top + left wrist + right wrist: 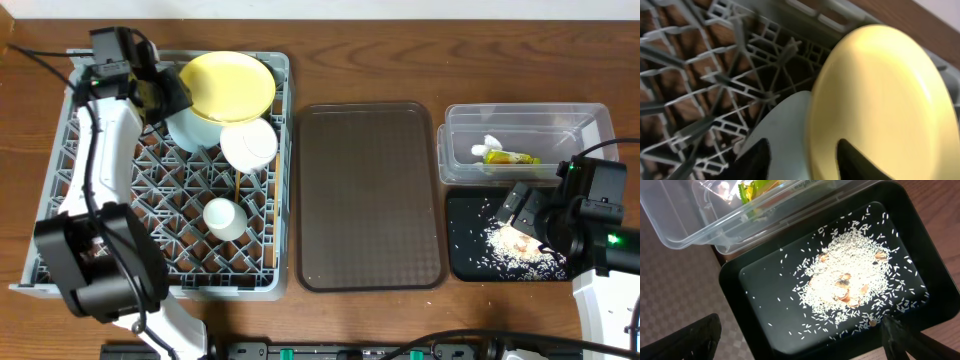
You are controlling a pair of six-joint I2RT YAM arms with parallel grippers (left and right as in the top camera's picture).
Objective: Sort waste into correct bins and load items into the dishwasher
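Plate (885,100) rim betw L tool (805,161) tips, grip unclear; R tool (800,342) wide open, empty, over black tray (735,282); wrapper (754,189) txt unreadable

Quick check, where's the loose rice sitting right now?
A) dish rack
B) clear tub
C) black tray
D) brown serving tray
C: the rice crumbs lie scattered across the floor of the black tray, next to the clear tub, which holds the wrapper instead.
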